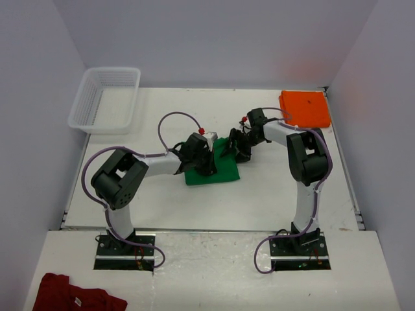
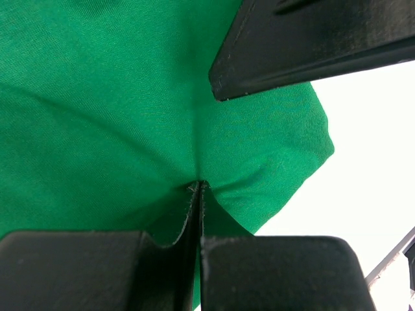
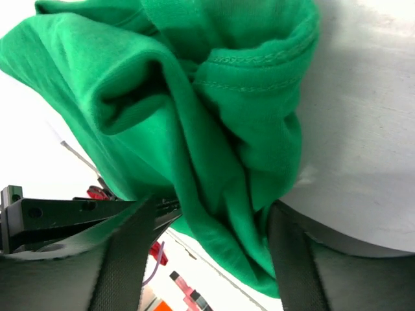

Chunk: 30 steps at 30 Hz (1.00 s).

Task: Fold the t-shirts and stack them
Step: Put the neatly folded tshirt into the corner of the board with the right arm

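A white table (image 1: 162, 201) stands inside pale grey walls, with both arms reaching to its middle. There the green t-shirt (image 1: 217, 170) lies partly folded. The left gripper (image 1: 206, 159) is on the shirt's left part and the right gripper (image 1: 235, 146) at its far right corner.

The overhead view mostly hides the left gripper's fingers behind the wrist. The left wrist view shows them: the fingers are pressed together, nipping a small ridge of green cloth between their tips. In the right wrist view, the fingers (image 3: 123, 259) stand apart around a bunched, lifted corner of the shirt. Its stitched hem (image 3: 259, 58) is curled over. The cloth lies against one finger, with a gap beside the other.

Only the overhead view shows the rest. The orange t-shirt (image 1: 305, 109) lies folded flat at the far right corner. A white plastic basket (image 1: 105, 99) sits at the far left. A dark red garment (image 1: 74, 295) with a white tag (image 1: 77, 302) lies crumpled on the near left ledge.
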Tool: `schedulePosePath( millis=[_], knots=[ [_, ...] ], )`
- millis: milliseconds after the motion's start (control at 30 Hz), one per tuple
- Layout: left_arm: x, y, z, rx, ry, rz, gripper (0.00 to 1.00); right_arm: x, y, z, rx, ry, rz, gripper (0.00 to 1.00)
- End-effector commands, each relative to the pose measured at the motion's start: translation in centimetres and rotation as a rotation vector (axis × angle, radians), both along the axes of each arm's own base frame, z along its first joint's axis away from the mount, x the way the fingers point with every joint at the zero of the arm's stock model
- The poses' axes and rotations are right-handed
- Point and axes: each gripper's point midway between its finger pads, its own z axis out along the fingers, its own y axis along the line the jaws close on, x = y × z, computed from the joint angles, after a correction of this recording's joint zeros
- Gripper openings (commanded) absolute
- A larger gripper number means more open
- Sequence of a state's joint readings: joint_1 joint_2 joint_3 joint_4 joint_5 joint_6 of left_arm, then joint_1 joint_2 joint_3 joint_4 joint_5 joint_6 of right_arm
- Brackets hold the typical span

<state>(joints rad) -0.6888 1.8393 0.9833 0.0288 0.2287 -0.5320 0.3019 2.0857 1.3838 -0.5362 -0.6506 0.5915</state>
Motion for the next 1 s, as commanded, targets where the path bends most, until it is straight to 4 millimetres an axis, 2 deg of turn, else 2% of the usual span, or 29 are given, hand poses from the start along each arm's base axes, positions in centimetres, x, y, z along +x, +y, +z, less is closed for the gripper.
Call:
schedulePosePath(
  millis=[0, 133, 200, 233, 300, 333, 433, 533, 633, 733, 800, 833, 900, 967],
  knots=[
    [-2.2, 0.7, -1.0, 0.036, 0.054, -0.029, 0.00, -1.2, -0.9, -3.0, -0.087, 0.026, -0.002, 0.65],
    [-2.1, 0.7, -0.6, 0.035, 0.044, -0.029, 0.00, -2.2, -1.0, -4.0, -0.110, 0.047, 0.008, 0.53],
    [-2.0, 0.7, -0.4, 0.033, 0.038, -0.030, 0.00, -2.3, -1.1, -4.3, -0.113, 0.051, 0.011, 0.50],
    [-2.0, 0.7, -0.4, 0.034, 0.038, -0.029, 0.00, -2.5, -1.1, -4.5, -0.115, 0.055, 0.012, 0.45],
    [-2.0, 0.8, -0.3, 0.036, 0.035, -0.030, 0.00, -2.5, -1.2, -4.5, -0.122, 0.051, 0.013, 0.40],
    [-2.0, 0.8, -0.4, 0.040, 0.035, -0.029, 0.00, -2.3, -1.2, -4.4, -0.127, 0.044, 0.011, 0.34],
    [-2.0, 0.9, -0.6, 0.045, 0.036, -0.031, 0.00, -2.1, -1.4, -4.4, -0.154, 0.031, 0.017, 0.25],
    [-1.9, 0.9, -0.8, 0.050, 0.032, -0.031, 0.00, -1.6, -1.7, -4.0, -0.184, -0.003, 0.022, 0.03],
    [-1.5, 0.9, -0.4, 0.048, 0.005, -0.035, 0.00, -1.0, -1.8, -3.5, -0.222, -0.041, 0.053, 0.00],
    [0.0, 0.5, 1.6, 0.042, -0.074, -0.033, 0.00, -0.3, -1.7, -2.7, -0.265, -0.093, 0.093, 0.00],
    [0.5, 0.3, 3.2, 0.036, -0.108, -0.034, 0.00, 0.2, -2.3, -2.5, -0.327, -0.122, 0.099, 0.00],
    [1.1, -0.1, 4.4, 0.020, -0.131, -0.035, 0.00, 0.8, -2.1, -1.9, -0.336, -0.157, 0.114, 0.00],
    [1.4, -0.4, 6.3, -0.004, -0.159, -0.034, 0.00, 1.4, -2.9, -1.5, -0.404, -0.189, 0.110, 0.00],
    [1.7, -0.8, 8.7, -0.043, -0.194, -0.029, 0.00, 2.3, -2.5, -0.2, -0.435, -0.257, 0.137, 0.00]
  ],
)
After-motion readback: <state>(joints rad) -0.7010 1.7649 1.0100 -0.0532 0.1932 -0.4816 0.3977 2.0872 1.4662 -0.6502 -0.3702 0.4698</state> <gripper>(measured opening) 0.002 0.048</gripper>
